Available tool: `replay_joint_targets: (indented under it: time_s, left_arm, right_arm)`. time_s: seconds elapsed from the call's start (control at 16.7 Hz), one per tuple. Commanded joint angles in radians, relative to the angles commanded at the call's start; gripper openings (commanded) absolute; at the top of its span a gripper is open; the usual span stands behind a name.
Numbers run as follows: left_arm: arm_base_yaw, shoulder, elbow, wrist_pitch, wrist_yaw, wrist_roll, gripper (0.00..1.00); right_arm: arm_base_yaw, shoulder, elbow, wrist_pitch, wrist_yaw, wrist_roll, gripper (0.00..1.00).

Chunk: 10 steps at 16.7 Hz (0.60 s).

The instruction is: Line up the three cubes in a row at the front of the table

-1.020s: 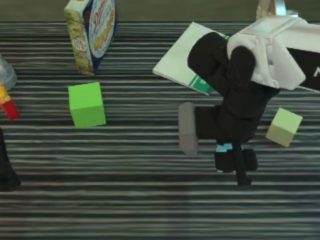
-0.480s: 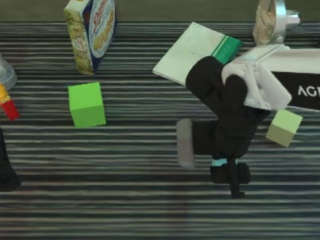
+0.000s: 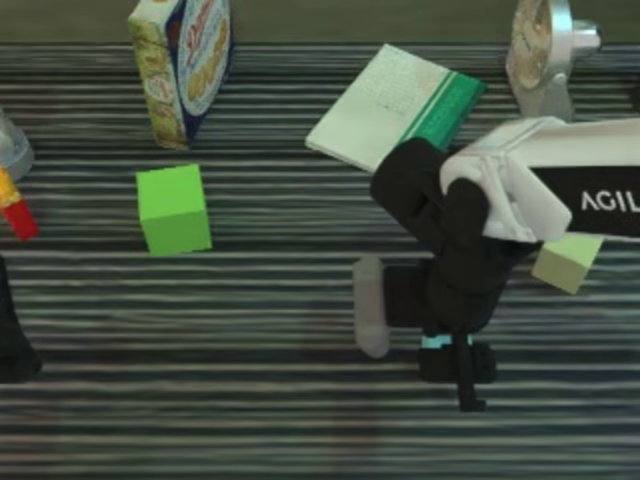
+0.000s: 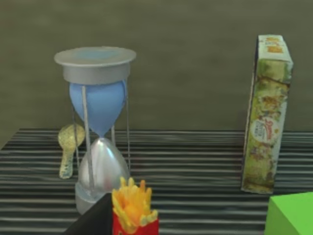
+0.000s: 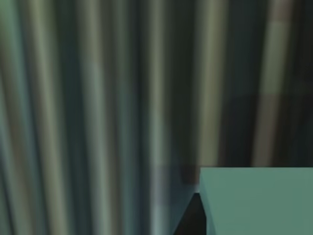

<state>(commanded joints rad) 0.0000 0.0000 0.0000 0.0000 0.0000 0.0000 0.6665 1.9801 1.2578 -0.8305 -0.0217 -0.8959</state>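
The right claw [image 3: 447,345] is low over the striped tabletop [image 3: 250,400], right of centre and toward the near side, closed on the small cyan cube [image 5: 257,200], of which only a thin strip shows from above. The pale olive-yellow cube [image 3: 566,262] lies just right of this arm, partly under it. The large green cube [image 3: 174,208] stands well apart on the left, near the cracker box [image 3: 180,65]. A fries carton [image 4: 133,213] holds yellow fries. The left arm [image 3: 12,335] is parked at the left edge; I cannot tell its claw state.
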Motion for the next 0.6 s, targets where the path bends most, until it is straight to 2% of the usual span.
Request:
replay_joint_targets:
  time_s: [0.6]
  left_arm:
    - [0.0, 0.0, 0.0, 0.0, 0.0, 0.0, 1.0]
  right_arm:
    - [0.0, 0.0, 0.0, 0.0, 0.0, 0.0, 0.83]
